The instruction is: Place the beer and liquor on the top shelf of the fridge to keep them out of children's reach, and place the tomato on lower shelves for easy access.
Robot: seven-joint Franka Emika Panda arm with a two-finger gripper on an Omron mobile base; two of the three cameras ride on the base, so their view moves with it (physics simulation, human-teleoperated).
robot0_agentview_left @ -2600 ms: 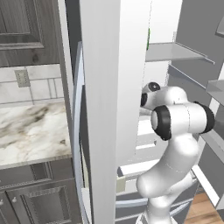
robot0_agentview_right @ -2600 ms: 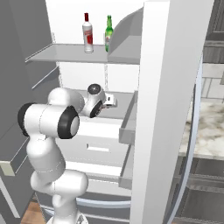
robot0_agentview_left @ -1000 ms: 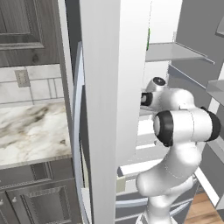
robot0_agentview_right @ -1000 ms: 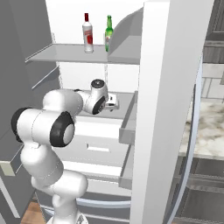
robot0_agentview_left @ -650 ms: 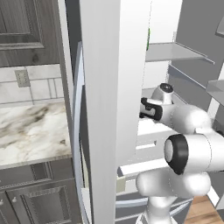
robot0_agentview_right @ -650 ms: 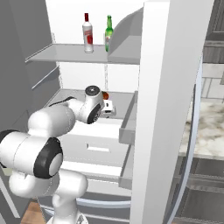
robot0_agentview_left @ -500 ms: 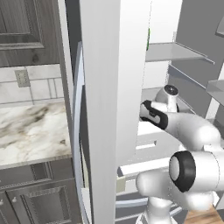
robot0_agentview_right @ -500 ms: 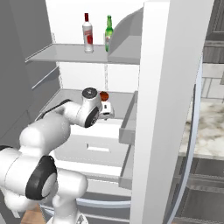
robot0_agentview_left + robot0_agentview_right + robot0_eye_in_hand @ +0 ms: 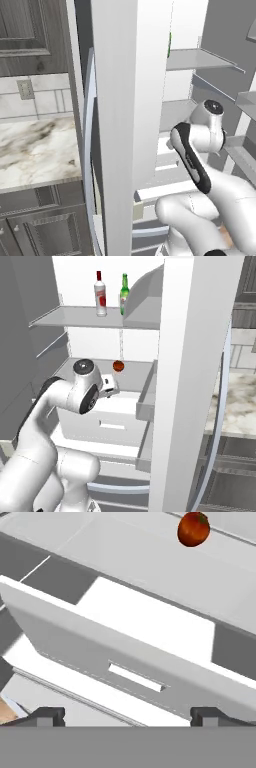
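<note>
The hand [image 9: 128, 714] is wide open and holds nothing, above a white drawer [image 9: 120, 662], while the tomato [image 9: 118, 365] lies on a lower shelf [image 9: 135, 378] of the fridge [image 9: 192, 356], and the liquor [image 9: 100, 294] and the beer [image 9: 124, 294] stand upright on the top shelf [image 9: 75, 318].

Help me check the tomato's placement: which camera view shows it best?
The hand view: the tomato appears large and unobstructed on a pale lower shelf, dark top spot visible. The right base view shows it small, beyond the arm. In the left base view I can't make it out.
</note>
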